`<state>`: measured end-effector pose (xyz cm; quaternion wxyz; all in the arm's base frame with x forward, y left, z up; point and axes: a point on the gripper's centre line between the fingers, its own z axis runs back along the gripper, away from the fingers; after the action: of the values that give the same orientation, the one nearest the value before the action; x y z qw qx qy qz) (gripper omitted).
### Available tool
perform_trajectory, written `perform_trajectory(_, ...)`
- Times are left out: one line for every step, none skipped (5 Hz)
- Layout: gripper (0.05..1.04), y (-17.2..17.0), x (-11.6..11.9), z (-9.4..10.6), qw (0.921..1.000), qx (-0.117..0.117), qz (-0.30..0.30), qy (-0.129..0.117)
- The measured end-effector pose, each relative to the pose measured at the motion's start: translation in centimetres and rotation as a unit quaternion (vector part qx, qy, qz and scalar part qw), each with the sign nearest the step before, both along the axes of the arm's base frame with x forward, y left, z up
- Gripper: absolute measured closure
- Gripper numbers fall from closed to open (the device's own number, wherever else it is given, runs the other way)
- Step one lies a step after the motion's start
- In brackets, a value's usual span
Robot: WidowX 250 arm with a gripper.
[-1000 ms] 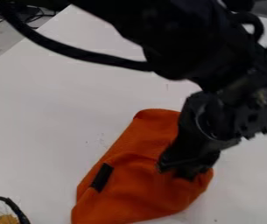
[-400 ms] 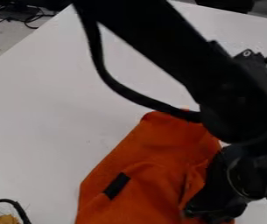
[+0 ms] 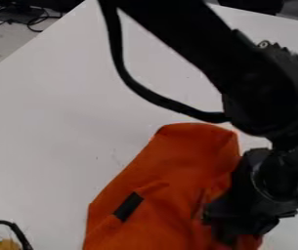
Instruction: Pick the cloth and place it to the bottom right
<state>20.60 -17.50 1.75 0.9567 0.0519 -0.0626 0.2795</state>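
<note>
1. Nearest, at the bottom left corner, a black curved rim stands beside a small yellow piece; neither seems to matter to this job.
2. The task's thing, an orange fabric cloth with 1 small black rectangular patch, lies from the middle of the view down to its bottom edge, right of centre. Its right side is creased and bunched beside the gripper.
3. The black 2-finger gripper hangs over that lower right part, seemingly touching the fabric. I cannot tell whether it is wide, narrow or closed on a fold.
4. What has changed: across the 3 frames the gripper goes right and down, then slightly back up, and the patch ends farther right and lower than at first. The cloth has therefore shifted towards the goal, so I judge the placing to be well along.
5. Next calls for a clean release or, if the cloth should go farther, a little more travel; a snagged fold could drag it back.
6. Beneath it all is the white table; the black arm and its hose cross from the top.
7. Farthest, dark cables lie beyond the table's edge.
</note>
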Motion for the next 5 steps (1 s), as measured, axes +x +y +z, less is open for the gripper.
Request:
perform_trajectory(0.283, 0.5, 0.8, 1.6, 0.9998, 0.007, -0.016, 0.009)
perform_trajectory(0.081, 1.0, 1.7, 4.0, 0.9997, -0.023, -0.010, -0.007)
perform_trajectory(0.082, 0.9, 2.2, 5.5, 0.9985, -0.045, -0.021, -0.020)
perform_trajectory(0.083, 0.4, 3.2, 7.5, 0.9962, -0.073, -0.027, -0.040)
perform_trajectory(0.083, 1.2, 3.9, 8.8, 0.9943, -0.091, -0.029, -0.047)
